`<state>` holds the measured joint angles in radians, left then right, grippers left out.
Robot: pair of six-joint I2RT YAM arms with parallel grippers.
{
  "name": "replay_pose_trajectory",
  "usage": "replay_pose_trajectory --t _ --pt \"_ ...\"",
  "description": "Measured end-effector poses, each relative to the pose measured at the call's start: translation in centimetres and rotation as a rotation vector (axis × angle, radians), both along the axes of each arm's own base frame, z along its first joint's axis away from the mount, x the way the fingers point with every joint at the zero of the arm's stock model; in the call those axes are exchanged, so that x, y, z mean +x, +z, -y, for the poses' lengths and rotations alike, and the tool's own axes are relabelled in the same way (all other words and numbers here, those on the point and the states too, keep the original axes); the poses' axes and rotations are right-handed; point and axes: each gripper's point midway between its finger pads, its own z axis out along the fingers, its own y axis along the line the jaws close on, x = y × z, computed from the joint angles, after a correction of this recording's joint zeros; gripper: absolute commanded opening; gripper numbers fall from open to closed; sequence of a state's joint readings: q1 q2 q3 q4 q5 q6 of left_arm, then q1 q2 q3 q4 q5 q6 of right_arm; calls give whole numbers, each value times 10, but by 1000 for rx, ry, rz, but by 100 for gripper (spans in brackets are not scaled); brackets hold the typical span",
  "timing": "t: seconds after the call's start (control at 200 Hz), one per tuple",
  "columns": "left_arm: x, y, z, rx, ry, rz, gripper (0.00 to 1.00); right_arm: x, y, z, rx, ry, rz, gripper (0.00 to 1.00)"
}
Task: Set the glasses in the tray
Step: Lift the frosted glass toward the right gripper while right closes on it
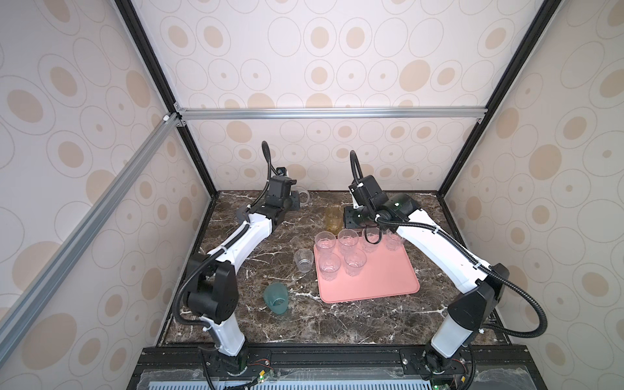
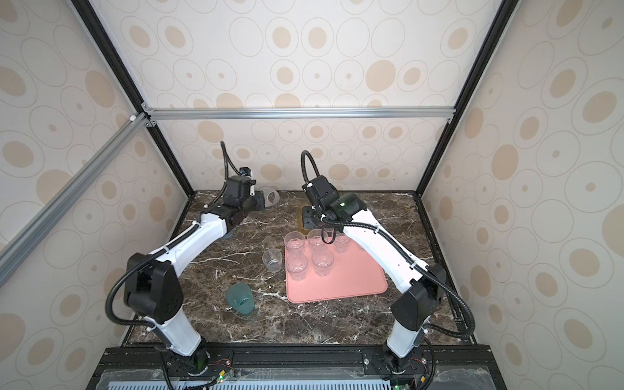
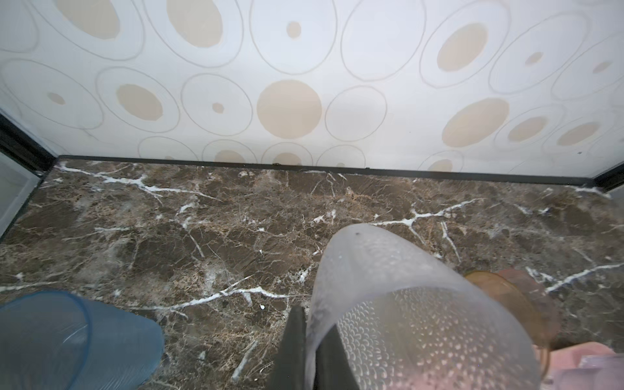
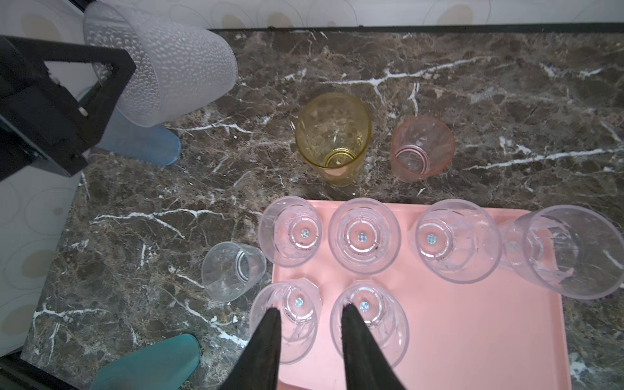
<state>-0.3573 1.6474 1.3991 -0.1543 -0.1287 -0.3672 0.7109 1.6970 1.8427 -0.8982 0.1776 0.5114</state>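
My left gripper [image 3: 312,351] is shut on the rim wall of a frosted whitish glass [image 3: 405,304], which hangs tilted above the table's back left [image 1: 305,197] [image 4: 169,64]. The salmon-pink tray [image 1: 381,280] [image 4: 472,320] holds several upright clear glasses [image 1: 347,239]. My right gripper [image 4: 310,309] is open above the tray's near two clear glasses, gripping nothing. Off the tray stand an amber glass [image 4: 332,138], a pink glass [image 4: 422,153] and a short clear glass [image 1: 304,260]. A teal glass [image 1: 277,299] and a blue glass [image 3: 67,341] stand upright.
The marble table [image 1: 354,320] is boxed in by patterned walls and black frame posts. The back wall's edge [image 3: 304,167] runs close behind the held glass. The right arm [image 1: 439,243] reaches over the tray's far right corner.
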Motion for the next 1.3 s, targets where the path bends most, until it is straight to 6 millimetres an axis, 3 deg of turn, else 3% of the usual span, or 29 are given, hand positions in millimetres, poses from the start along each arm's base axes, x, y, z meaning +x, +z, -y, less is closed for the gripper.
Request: replay_pose_trajectory --t 0.17,0.335,0.495,0.61,0.81,1.025,1.295 --pt "-43 23 13 -85 -11 64 4 -13 17 -27 -17 30 98 37" --pt "-89 16 45 -191 -56 59 4 -27 30 -54 -11 77 178 41" --pt "-114 4 72 -258 -80 33 5 -28 37 -63 3 86 214 41" --pt "-123 0 80 -289 -74 20 5 -24 34 -58 -16 62 226 41" --pt "-129 14 80 -342 -49 45 4 -19 23 -47 -99 32 247 41" --pt "-135 15 88 -361 -62 42 5 -14 21 -42 -158 29 273 40" --pt "-141 17 100 -385 -76 39 6 -8 11 -34 -256 9 280 21"
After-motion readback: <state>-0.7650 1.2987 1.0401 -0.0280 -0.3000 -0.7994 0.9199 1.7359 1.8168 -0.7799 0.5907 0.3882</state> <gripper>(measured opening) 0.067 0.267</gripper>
